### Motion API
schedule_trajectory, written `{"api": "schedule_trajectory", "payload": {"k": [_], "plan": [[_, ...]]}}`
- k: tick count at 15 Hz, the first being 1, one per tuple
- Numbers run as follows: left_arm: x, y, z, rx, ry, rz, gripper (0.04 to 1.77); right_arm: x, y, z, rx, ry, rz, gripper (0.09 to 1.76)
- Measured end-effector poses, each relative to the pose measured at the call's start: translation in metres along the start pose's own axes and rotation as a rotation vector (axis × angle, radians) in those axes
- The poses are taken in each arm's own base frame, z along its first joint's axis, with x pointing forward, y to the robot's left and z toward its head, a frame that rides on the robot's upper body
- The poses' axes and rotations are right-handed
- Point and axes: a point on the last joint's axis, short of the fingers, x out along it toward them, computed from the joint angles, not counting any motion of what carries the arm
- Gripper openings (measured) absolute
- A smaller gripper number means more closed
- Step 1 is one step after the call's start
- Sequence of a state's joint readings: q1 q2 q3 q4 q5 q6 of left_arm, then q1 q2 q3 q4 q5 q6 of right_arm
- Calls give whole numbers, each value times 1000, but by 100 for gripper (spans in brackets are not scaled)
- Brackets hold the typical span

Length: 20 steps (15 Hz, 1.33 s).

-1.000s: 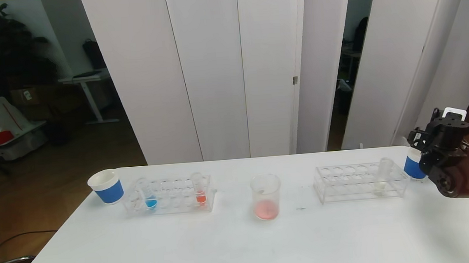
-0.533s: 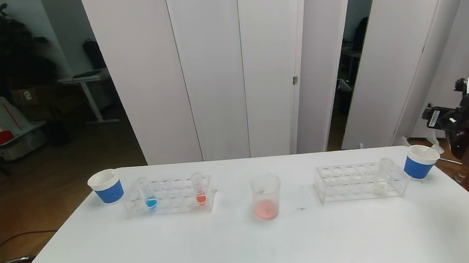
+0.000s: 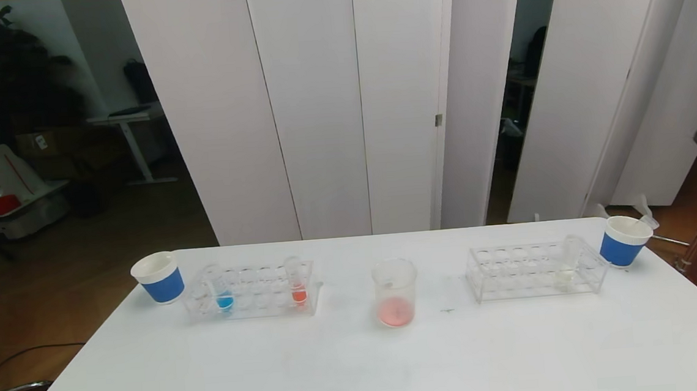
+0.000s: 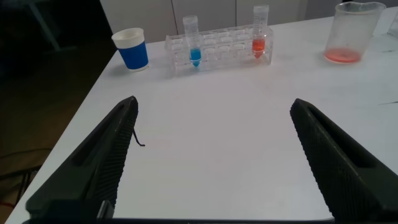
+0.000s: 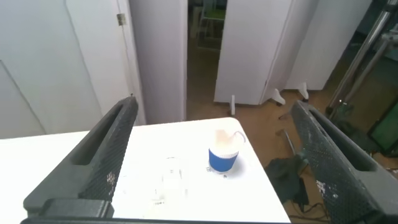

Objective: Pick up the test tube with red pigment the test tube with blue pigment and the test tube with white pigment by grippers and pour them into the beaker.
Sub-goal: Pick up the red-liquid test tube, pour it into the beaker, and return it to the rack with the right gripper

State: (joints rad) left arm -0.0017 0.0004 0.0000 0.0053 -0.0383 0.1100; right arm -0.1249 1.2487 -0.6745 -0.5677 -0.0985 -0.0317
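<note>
- While both my arms hang back off the work, my left gripper (image 4: 211,162) sits near the table's near-left side with jaws spread wide and empty; my right gripper (image 5: 214,162) is up high at the near-right side, jaws wide apart too, holding nothing.
- Test tube with blue pigment (image 3: 219,290) stands upright at the left end of the left rack (image 3: 251,291); red tube (image 3: 296,282) at that rack's right end.
- Test tube with white pigment (image 3: 568,263) stands at the right end of the right rack (image 3: 535,271); liquid faint, hard to see.
- Beaker (image 3: 396,293) sits centre between racks, pinkish-red liquid already at its bottom.
- Left cup (image 3: 158,277) just beside the left rack, right cup (image 3: 623,240) just beside the right rack.
- Risk, my guess: tubes are slim and clear, so an off-centre grasp could slip or tilt one against the rack and drag the rack.
- Risk: the white tube is easy to misjudge; the nearby cup could get knocked.
- Risk: pouring off the beaker rim spills on the table (image 3: 360,366).
</note>
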Motion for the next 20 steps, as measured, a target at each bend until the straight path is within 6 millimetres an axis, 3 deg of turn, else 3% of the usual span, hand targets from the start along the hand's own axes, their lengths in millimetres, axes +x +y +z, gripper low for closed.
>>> {"api": "schedule_trajectory", "payload": {"k": [2,5,7,9,11,14,20], "plan": [[0,0,0,0,0,0,175,-55,-2,1,-14,7,68,175],[0,0,0,0,0,0,175,-133,-8,-14,-27,24,137,175],[0,0,0,0,0,0,175,-177,-13,-33,-32,25,163,175],[0,0,0,0,0,0,175,-207,-17,-55,-32,-8,177,175],[0,0,0,0,0,0,175,-222,-20,-81,-31,-33,196,175],[0,0,0,0,0,0,175,-228,-21,-121,-30,-27,209,175],[0,0,0,0,0,0,175,-221,-18,-161,-17,-71,218,175]]}}
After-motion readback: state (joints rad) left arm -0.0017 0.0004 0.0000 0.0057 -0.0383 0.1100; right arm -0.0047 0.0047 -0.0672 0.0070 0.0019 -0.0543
